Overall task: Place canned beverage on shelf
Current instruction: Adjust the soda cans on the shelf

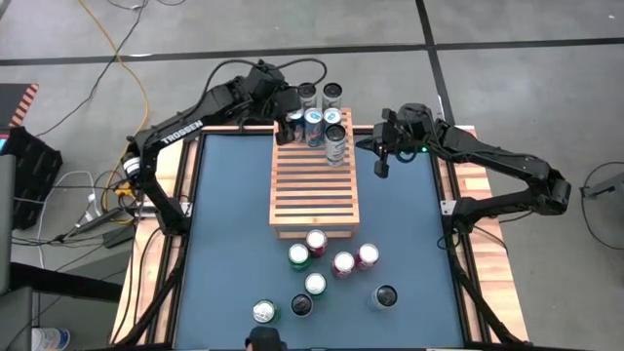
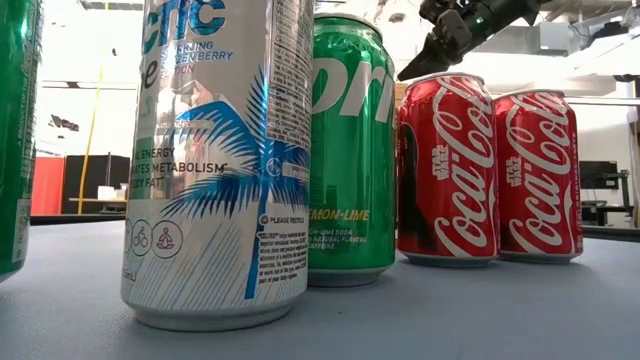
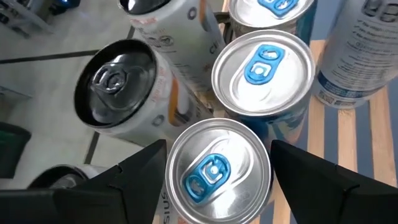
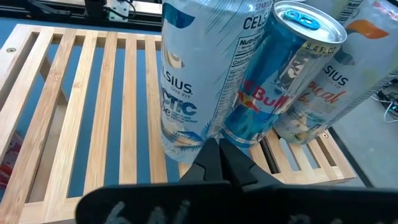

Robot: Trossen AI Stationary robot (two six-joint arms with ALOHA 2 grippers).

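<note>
1. Cans stood clustered upright at the far end of the shelf (image 1: 314,185); the left gripper (image 1: 292,122) hung directly over one blue-tabbed can (image 3: 214,171), fingers spread either side of it, the can's long axis vertical.
2. Right gripper (image 1: 380,161) waited beside the shelf's far right corner, fingers pressed together; the left arm was nearer.

In the low view, a tall silver-and-blue palm-printed drink can (image 2: 220,160) is cut off at the top edge, and a green can (image 2: 18,135) at the left edge. They hide the light-brown slatted wooden shelf (image 1: 314,185) there.
</note>
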